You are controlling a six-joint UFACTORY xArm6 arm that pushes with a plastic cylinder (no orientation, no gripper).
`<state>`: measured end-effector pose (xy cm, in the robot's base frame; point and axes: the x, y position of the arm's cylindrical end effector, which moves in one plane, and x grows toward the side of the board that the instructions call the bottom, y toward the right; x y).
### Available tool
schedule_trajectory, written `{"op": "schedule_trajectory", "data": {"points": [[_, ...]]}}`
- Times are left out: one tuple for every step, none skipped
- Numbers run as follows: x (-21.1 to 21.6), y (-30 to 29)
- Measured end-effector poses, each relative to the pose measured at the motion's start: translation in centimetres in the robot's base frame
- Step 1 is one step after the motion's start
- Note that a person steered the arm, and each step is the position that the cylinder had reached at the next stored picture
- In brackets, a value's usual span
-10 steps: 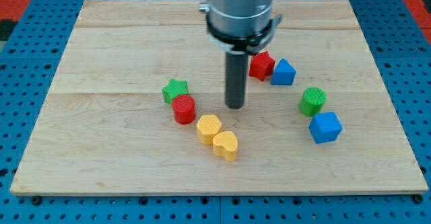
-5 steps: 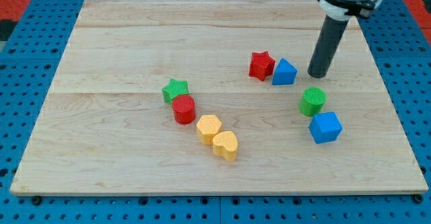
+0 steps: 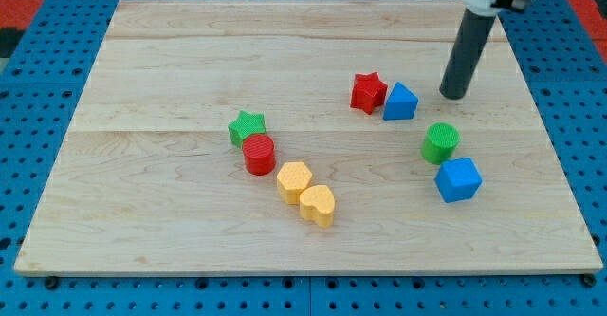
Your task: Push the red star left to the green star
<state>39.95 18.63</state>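
The red star (image 3: 368,92) lies right of the board's middle, touching a blue triangular block (image 3: 400,102) on its right. The green star (image 3: 247,126) lies well to its left, touching a red cylinder (image 3: 259,154) below it. My tip (image 3: 454,96) stands to the right of the blue triangular block, apart from it, and above the green cylinder (image 3: 440,142). It touches no block.
A blue cube (image 3: 458,178) sits just below the green cylinder. A yellow hexagon (image 3: 295,180) and a yellow heart (image 3: 318,204) lie together below the red cylinder. The wooden board (image 3: 142,221) rests on a blue pegboard.
My tip swung from the middle, left of the red star, over to the right of the blue triangular block, then edged slightly up. No block has moved.
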Motion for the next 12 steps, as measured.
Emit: {"op": "schedule_trajectory", "data": {"points": [[1.0, -0.1], [0.7, -3.1], [-0.8, -6.2], [-1.8, -10.5], [-2.7, -15.2], [-3.9, -19.2], [-6.3, -20.8], [-7.0, -22.5], [-7.4, -23.5], [-7.7, -24.3], [-6.6, -24.5], [-5.0, -26.1]]}}
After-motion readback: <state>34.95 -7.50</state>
